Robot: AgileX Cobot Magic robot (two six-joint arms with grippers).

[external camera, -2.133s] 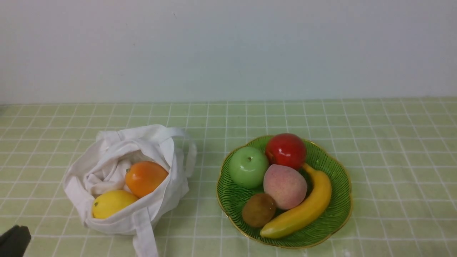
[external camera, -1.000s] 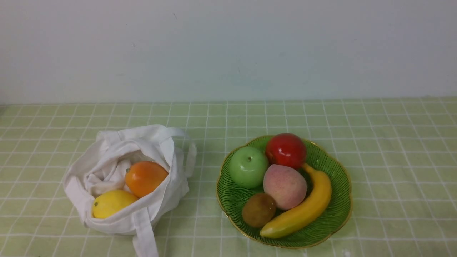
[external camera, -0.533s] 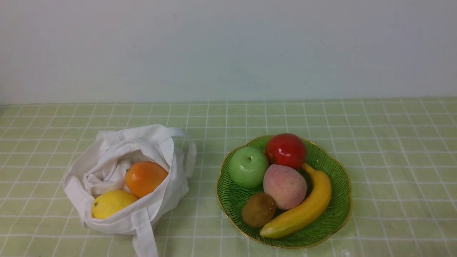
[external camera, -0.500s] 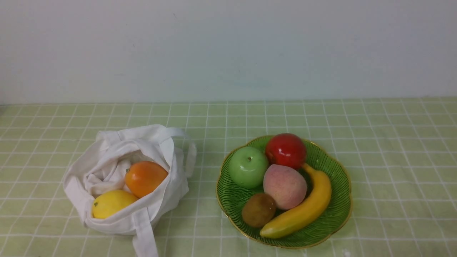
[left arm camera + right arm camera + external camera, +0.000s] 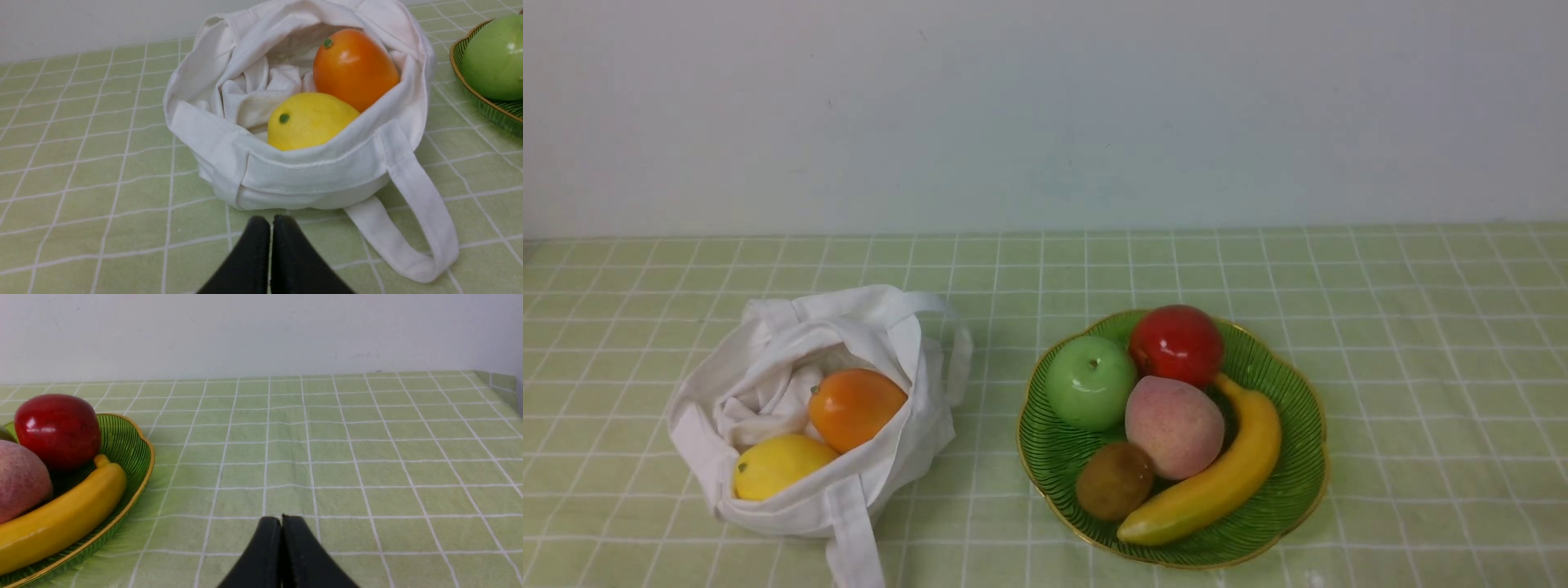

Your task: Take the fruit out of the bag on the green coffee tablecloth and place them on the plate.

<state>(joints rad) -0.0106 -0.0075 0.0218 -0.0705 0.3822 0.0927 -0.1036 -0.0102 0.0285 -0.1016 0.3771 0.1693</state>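
Note:
The white bag [image 5: 768, 384] sits on the green tablecloth [image 5: 1013, 269] at the left and holds the orange [image 5: 856, 407] and the lemon [image 5: 778, 465]. The green plate [image 5: 1298, 457] at the right holds the brown kiwi [image 5: 1114, 480]. Neither gripper shows in the front view. In the left wrist view my left gripper [image 5: 271, 220] is shut and empty, just short of the bag [image 5: 310, 171], with the lemon [image 5: 310, 120] and orange [image 5: 353, 67] beyond. In the right wrist view my right gripper [image 5: 281, 519] is shut and empty over the cloth, beside the plate [image 5: 130, 449].
The plate also holds a green apple [image 5: 1090, 382], a red apple [image 5: 1176, 345], a pink peach [image 5: 1174, 426] and a banana [image 5: 1217, 482]. A bag strap [image 5: 412, 220] lies on the cloth near my left gripper. A white wall [image 5: 1045, 114] stands behind the table.
A dark part of my left arm at the front view's lower left corner has withdrawn out of view. The bag, fruit and plate have not moved.

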